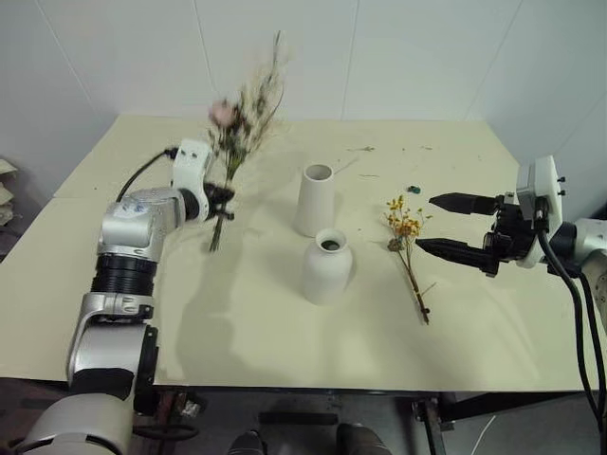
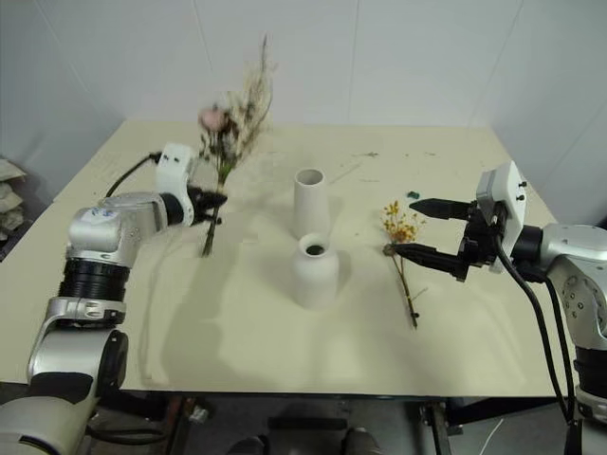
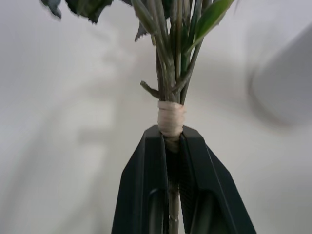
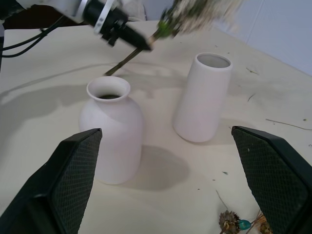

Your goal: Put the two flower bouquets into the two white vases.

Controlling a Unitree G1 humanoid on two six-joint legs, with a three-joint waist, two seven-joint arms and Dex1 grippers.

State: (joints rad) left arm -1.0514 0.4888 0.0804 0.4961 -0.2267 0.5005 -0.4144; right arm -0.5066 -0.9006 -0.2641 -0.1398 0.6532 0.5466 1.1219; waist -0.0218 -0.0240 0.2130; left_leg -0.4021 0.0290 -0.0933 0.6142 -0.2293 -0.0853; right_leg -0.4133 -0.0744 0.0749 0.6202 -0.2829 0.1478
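A: Large bouquet [image 1: 237, 123] sits in your left tool [image 1: 223, 201], pinched just under the twine wrap, stems hanging, blooms up and clear of the table [image 1: 285, 322]. Why there?

B: Likely so the stems can drop straight into the tall vase [image 1: 314, 199] beside it.

A: Rounded vase [image 1: 327, 265]?

B: In front, empty. The small yellow sprig [image 1: 408, 248] lies flat near it; your right tool [image 1: 446, 225] hovers just beside, spread wide, holding nothing.

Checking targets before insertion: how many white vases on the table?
2. The taller tapered vase stands mid-table; the shorter rounded vase stands just in front of it, nearer the robot. Both upright, empty-looking, none hidden.
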